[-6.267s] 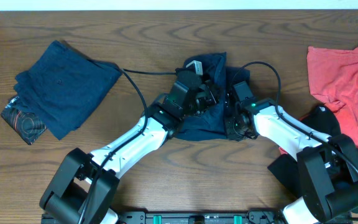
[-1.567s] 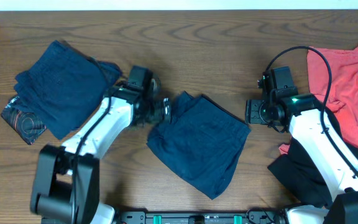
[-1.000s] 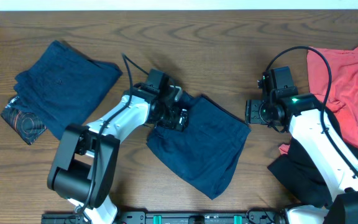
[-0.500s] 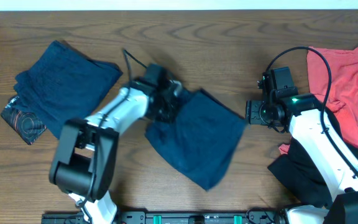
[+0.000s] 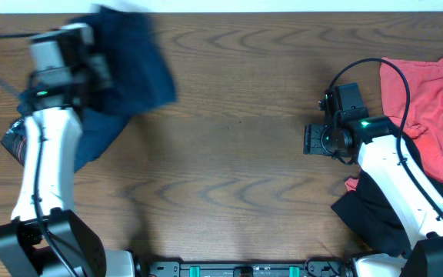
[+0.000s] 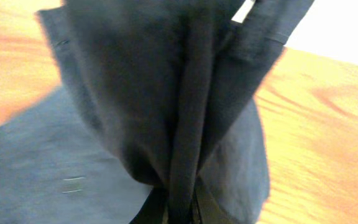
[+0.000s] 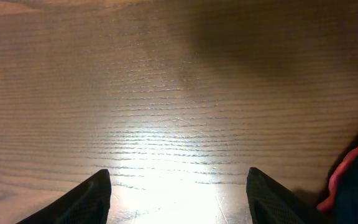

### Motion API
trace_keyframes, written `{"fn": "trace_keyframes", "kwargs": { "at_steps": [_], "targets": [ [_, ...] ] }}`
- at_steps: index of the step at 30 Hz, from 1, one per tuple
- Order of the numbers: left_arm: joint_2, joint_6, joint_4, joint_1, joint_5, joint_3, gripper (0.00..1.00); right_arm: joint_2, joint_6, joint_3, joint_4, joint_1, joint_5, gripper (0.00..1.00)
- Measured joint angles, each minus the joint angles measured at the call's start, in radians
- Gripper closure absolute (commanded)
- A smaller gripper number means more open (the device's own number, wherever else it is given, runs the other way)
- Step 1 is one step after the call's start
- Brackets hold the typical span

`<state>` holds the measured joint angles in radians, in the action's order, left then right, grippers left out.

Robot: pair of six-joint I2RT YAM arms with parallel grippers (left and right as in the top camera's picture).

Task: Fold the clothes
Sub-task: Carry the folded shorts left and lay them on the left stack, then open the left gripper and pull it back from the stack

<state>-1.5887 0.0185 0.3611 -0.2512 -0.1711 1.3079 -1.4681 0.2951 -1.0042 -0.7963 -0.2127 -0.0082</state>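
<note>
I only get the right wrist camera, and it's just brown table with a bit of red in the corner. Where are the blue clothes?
Observer: Far left in the overhead view. The left gripper is pinching a blue garment and holding it up off the table.
Operator: Is there anything near it?
Observer: Yes, a second blue piece lies on the table beside the left arm.
Operator: And my bit of red?
Observer: That's a red T-shirt lying at the table's right edge.

Navy garment (image 5: 138, 61); coral-red T-shirt (image 5: 431, 96); brown woodgrain table (image 5: 237, 169).
</note>
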Motion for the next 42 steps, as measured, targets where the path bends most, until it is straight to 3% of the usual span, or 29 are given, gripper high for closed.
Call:
{"fn": "trace_keyframes", "kwargs": {
  "at_steps": [6,17,18,19,21,22,24,30,33,35,39,42],
  "targets": [
    [-0.066,0.050,0.074,-0.195,0.021,0.000,0.94,0.000,0.000,0.000,0.000,0.000,0.000,0.32],
    [-0.203,0.063,0.110,-0.394,0.015,0.000,0.93,0.000,-0.003,0.000,-0.007,0.000,0.000,0.31],
    [-0.203,0.063,0.110,-0.409,0.015,0.000,0.89,0.000,-0.003,0.000,-0.007,0.000,0.000,0.31],
    [-0.203,0.061,0.109,-0.420,0.015,0.000,0.73,0.000,-0.003,0.000,-0.007,0.000,0.000,0.31],
    [-0.203,0.061,0.109,-0.437,0.022,0.000,0.25,0.000,-0.004,0.000,-0.007,0.000,0.000,0.31],
    [-0.203,0.064,0.109,-0.445,0.022,0.000,0.10,0.000,-0.004,0.000,-0.007,0.000,0.000,0.30],
    [-0.203,0.079,0.108,-0.455,0.022,0.000,0.02,0.000,-0.007,0.000,-0.007,0.000,0.000,0.30],
    [-0.196,0.143,0.109,-0.462,0.022,0.000,0.02,0.000,-0.017,0.000,-0.007,0.000,0.000,0.27],
    [-0.166,0.154,0.109,-0.459,0.018,-0.001,0.02,0.000,-0.019,0.000,0.003,0.000,0.000,0.16],
    [-0.132,0.158,0.107,-0.451,0.008,-0.001,0.02,0.000,-0.016,0.000,0.022,0.000,-0.001,0.01],
    [-0.047,0.136,0.103,-0.374,-0.042,-0.001,0.02,0.000,-0.026,0.000,0.090,0.000,-0.028,0.01],
    [-0.011,0.087,0.115,-0.239,-0.065,-0.001,0.02,0.000,-0.026,0.000,0.161,0.000,-0.058,0.01]
  ]
}}
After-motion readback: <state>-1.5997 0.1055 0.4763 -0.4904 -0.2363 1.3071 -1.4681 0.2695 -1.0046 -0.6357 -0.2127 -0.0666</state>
